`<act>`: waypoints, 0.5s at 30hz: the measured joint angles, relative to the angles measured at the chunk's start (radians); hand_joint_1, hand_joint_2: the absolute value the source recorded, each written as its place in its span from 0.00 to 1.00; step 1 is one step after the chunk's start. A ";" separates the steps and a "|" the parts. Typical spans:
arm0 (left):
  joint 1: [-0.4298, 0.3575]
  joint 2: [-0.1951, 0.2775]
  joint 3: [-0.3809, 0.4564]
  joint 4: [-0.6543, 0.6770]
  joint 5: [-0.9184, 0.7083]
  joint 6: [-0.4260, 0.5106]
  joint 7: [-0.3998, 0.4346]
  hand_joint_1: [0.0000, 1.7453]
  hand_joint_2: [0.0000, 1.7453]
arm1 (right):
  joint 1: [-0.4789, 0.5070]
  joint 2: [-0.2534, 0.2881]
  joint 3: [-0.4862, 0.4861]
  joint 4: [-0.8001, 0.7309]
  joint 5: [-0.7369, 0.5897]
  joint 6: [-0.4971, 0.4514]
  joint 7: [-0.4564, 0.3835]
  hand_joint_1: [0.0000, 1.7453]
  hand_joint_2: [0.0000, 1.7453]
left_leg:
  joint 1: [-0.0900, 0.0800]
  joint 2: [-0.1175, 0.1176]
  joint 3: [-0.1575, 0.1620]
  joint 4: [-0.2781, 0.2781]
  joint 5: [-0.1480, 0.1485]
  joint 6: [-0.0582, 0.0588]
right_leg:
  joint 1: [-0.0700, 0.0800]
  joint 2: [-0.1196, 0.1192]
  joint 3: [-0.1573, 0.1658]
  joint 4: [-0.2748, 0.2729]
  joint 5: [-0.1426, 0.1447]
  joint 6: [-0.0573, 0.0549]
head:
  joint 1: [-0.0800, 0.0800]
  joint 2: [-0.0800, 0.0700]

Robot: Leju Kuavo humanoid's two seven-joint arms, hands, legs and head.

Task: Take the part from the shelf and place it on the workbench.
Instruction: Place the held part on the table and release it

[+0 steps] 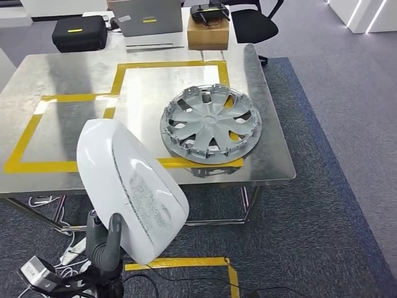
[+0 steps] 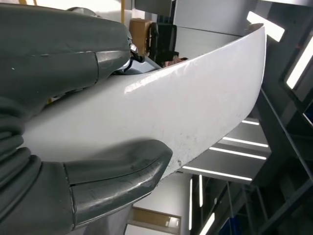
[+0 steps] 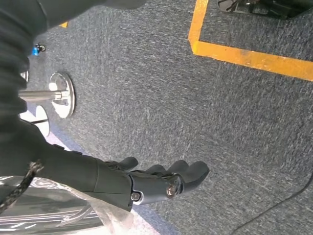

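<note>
L hand (image 1: 105, 245) grips white part (image 1: 128, 189) from below, held up in front of bench (image 1: 276, 155) – not on it. Hubcap (image 1: 211, 124) lies on bench. R hand (image 3: 155, 181) hangs over carpet (image 3: 229, 122), fingers apart, holding nothing

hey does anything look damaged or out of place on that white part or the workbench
Yes. The white part held by the left hand has a scuffed, speckled grey patch and a dark scratch line on its shell. On the workbench, the hubcap overlaps the yellow tape border instead of sitting inside it.
</note>
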 joint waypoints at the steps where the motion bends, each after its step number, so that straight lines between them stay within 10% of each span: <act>1: 0.000 0.000 0.000 0.000 0.000 0.000 0.001 1.00 1.00 | 0.000 0.001 0.000 0.000 0.000 -0.001 0.000 0.00 1.00 | -0.004 -0.001 0.024 -0.056 0.028 0.012 | 0.003 0.001 0.005 0.000 -0.006 0.003 | 0.001 0.000; 7: -0.001 -0.002 0.000 0.000 0.001 0.006 0.007 1.00 1.00 | -0.005 0.002 0.000 0.000 0.001 -0.003 0.000 0.00 1.00 | -0.004 -0.003 0.065 -0.145 0.039 0.026 | 0.002 -0.004 -0.002 0.018 -0.038 0.033 | 0.004 0.000; 11: -0.002 -0.006 0.000 0.000 0.011 0.011 0.015 1.00 1.00 | -0.004 0.002 0.000 0.000 0.001 -0.002 0.001 0.00 1.00 | 0.001 -0.001 0.075 -0.153 0.034 0.027 | -0.008 -0.003 -0.133 0.241 -0.123 0.053 | 0.009 0.000; 13: -0.002 -0.006 0.001 0.000 0.017 0.012 0.017 1.00 1.00 | -0.003 0.000 0.000 0.000 0.001 -0.002 0.002 0.00 1.00 | 0.002 -0.002 0.080 -0.153 0.030 0.024 | -0.012 -0.004 -0.156 0.248 -0.088 0.060 | 0.009 0.000; 15: -0.002 -0.007 0.001 0.000 0.020 0.013 0.019 1.00 1.00 | -0.003 -0.001 0.000 0.000 0.001 -0.002 0.003 0.00 1.00 | 0.005 -0.004 0.088 -0.149 0.022 0.016 | -0.016 -0.004 -0.112 0.131 -0.008 0.064 | 0.009 0.000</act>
